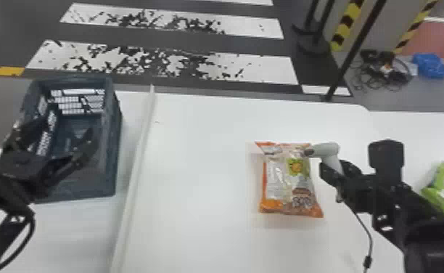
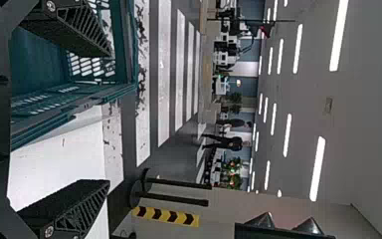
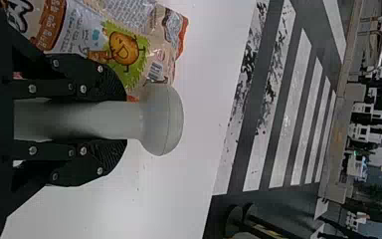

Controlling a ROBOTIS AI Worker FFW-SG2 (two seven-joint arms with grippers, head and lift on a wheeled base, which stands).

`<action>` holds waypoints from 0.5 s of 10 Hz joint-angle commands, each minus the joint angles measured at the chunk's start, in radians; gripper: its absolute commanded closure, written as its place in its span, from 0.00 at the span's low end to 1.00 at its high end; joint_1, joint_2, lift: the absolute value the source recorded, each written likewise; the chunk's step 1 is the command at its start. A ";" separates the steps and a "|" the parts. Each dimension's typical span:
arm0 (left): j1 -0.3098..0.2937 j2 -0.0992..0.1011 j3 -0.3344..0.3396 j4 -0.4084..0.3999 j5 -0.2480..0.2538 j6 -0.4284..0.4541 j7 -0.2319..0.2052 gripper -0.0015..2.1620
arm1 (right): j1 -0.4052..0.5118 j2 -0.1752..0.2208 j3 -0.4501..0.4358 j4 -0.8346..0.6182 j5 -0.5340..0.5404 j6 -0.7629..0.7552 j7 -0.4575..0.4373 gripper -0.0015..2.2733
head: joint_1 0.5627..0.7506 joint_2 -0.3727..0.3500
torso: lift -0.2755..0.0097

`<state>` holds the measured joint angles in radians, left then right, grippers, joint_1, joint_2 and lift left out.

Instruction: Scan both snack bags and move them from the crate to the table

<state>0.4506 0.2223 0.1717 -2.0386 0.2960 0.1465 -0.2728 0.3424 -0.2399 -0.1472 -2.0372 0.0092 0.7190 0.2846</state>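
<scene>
One orange bag (image 1: 286, 181) lay on the table (image 1: 196, 181); your right gripper (image 3: 124, 121) held the scanner (image 3: 161, 119) by its handle. You needed a square, steady aim, your left gripper (image 2: 108, 118) wide apart, well clear.

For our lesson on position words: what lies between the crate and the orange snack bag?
A long white strip, then white tabletop, in the head view.

Orange snack bag (image 1: 277, 181): printed lettering (image 3: 52, 22) on front, no wording clearly readable.
</scene>
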 commanded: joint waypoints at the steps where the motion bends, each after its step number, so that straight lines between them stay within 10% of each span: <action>1: 0.000 0.000 0.000 0.001 0.000 -0.003 0.000 0.04 | 0.003 0.004 0.035 -0.028 0.005 0.017 -0.001 0.99 | 0.70 0.43 | 0.66; 5: 0.000 0.000 0.002 0.005 0.000 -0.003 -0.002 0.04 | -0.029 0.010 0.064 -0.003 0.026 0.044 -0.001 0.99 | 0.70 0.50 | 0.66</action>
<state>0.4510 0.2224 0.1733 -2.0341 0.2960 0.1435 -0.2746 0.3180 -0.2302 -0.0838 -2.0475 0.0340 0.7624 0.2837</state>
